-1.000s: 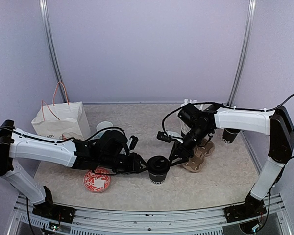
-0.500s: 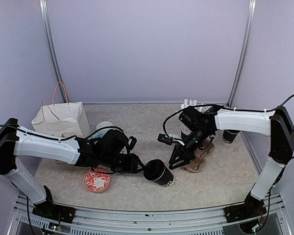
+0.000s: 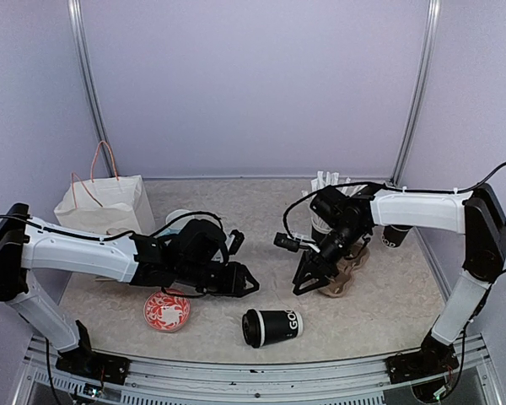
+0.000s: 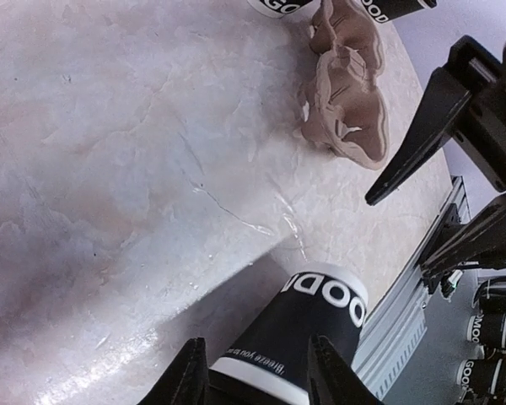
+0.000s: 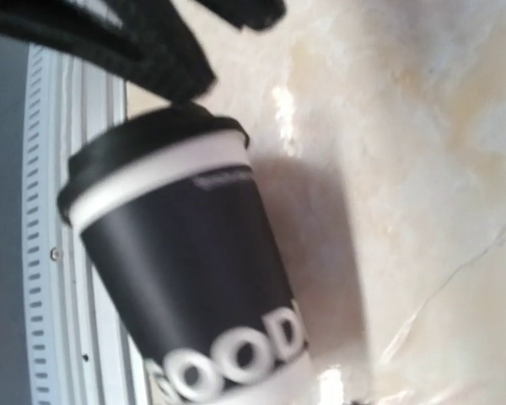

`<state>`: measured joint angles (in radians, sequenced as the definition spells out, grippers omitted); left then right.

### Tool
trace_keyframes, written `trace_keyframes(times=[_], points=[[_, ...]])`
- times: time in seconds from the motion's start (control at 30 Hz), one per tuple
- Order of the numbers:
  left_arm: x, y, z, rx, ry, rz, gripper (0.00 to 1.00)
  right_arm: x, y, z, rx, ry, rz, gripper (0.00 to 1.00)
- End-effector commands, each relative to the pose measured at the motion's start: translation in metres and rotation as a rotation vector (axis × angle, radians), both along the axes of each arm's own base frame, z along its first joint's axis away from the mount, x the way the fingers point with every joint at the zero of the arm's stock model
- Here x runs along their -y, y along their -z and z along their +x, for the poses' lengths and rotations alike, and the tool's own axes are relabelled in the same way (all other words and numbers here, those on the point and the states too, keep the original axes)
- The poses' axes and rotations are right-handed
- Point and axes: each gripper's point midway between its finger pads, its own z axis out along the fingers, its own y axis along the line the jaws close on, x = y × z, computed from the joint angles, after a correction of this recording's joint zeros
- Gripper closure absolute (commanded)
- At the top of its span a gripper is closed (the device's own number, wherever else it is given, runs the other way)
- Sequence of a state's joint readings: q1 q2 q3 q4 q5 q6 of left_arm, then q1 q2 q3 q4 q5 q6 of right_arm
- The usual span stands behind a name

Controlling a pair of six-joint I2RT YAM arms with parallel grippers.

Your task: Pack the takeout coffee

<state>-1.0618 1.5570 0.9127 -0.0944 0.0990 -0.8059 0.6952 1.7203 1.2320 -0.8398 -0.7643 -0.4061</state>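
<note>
The takeout coffee (image 3: 271, 326), a black paper cup with white lettering and a black lid, lies on its side near the table's front edge, lid to the left. My left gripper (image 3: 244, 283) is open just up-left of it, not touching. In the left wrist view the cup (image 4: 316, 325) lies past the open fingers (image 4: 188, 380). My right gripper (image 3: 306, 279) is open up-right of the cup, beside the cardboard cup carrier (image 3: 341, 271). The right wrist view shows the cup (image 5: 185, 270) blurred; its own fingers show along the top edge.
A white paper bag (image 3: 106, 207) stands at the back left. A red patterned plate (image 3: 166, 310) lies by the left arm, with a light blue mug (image 3: 179, 218) behind it. A black cup with straws (image 3: 321, 211) and another black cup (image 3: 396, 234) stand at the right.
The cup stood upright in my left gripper, tipped over, and now lies free on its side nearer the front edge. My left gripper has opened slightly and barely moved. The right gripper shifted slightly.
</note>
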Motion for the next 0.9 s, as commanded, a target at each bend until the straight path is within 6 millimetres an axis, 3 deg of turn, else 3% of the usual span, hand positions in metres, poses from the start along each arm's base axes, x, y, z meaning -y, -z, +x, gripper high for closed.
trace_keyframes(times=[0.0,0.1,0.23,0.4,0.63,0.87], points=[[0.004,-0.011,0.006,0.07,0.007,0.011,0.57,0.007,-0.012,-0.01,0.071,-0.059,0.036,0.43],[-0.012,-0.013,0.019,0.123,-0.054,0.061,0.5,0.006,-0.014,-0.028,0.171,-0.142,0.044,0.21],[-0.036,-0.019,0.038,0.185,-0.138,0.107,0.43,-0.009,0.005,-0.065,0.313,-0.275,-0.029,0.02],[-0.054,-0.032,0.053,0.24,-0.207,0.144,0.4,-0.022,0.034,-0.088,0.382,-0.357,-0.118,0.01],[-0.071,-0.043,0.054,0.262,-0.274,0.13,0.41,-0.034,0.061,-0.116,0.456,-0.471,-0.182,0.0],[-0.082,-0.061,0.055,0.326,-0.275,0.114,0.41,-0.035,0.082,-0.112,0.508,-0.497,-0.231,0.03]])
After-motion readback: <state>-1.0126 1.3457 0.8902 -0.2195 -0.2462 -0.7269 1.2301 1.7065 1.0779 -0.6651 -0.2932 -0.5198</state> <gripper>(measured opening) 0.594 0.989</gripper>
